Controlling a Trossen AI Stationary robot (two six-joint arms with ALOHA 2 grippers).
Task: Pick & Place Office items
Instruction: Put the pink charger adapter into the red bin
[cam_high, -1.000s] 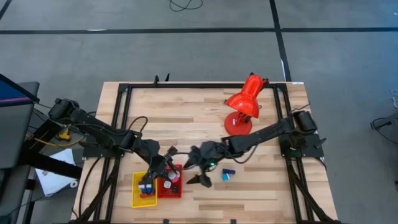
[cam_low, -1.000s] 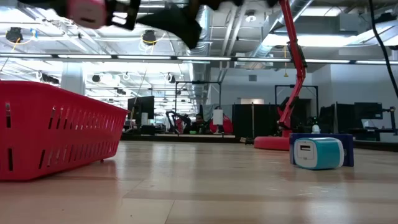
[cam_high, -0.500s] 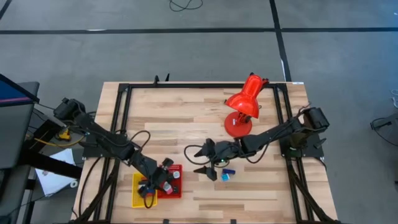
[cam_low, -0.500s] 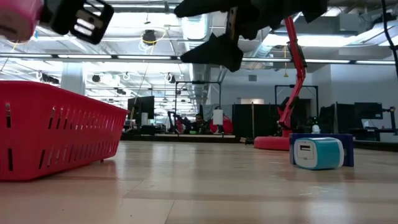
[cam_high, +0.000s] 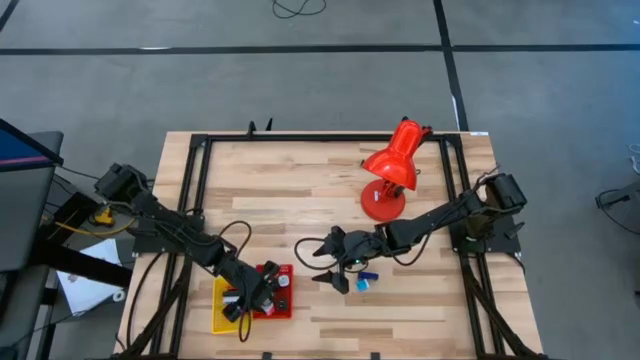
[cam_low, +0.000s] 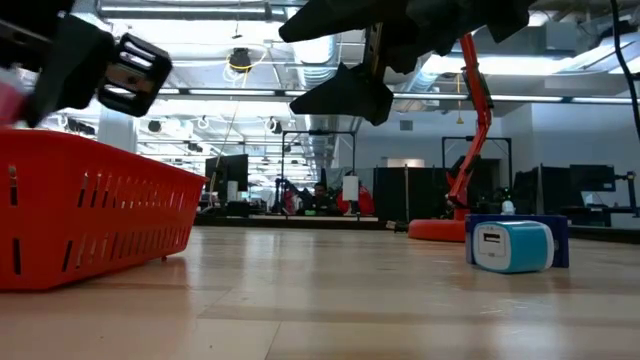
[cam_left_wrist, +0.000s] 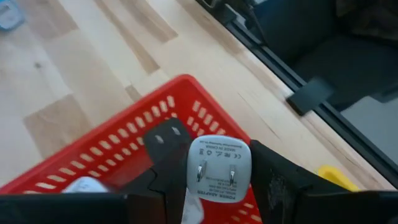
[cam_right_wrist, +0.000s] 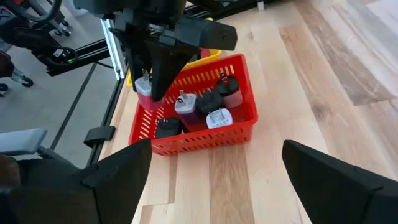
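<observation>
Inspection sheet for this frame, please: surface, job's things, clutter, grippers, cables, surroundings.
Surface: wooden table, black frame around it.
Job's things: pink-and-white plug adapter held over the red tray, which holds several adapters; a blue charger lies on the table.
Clutter: red desk lamp; yellow tray beside the red one.
Grippers: left gripper shut on the adapter; right gripper open, empty, near the blue charger.
Cables: black cable looped along the left arm.
Surroundings: grey floor; open hall behind.
</observation>
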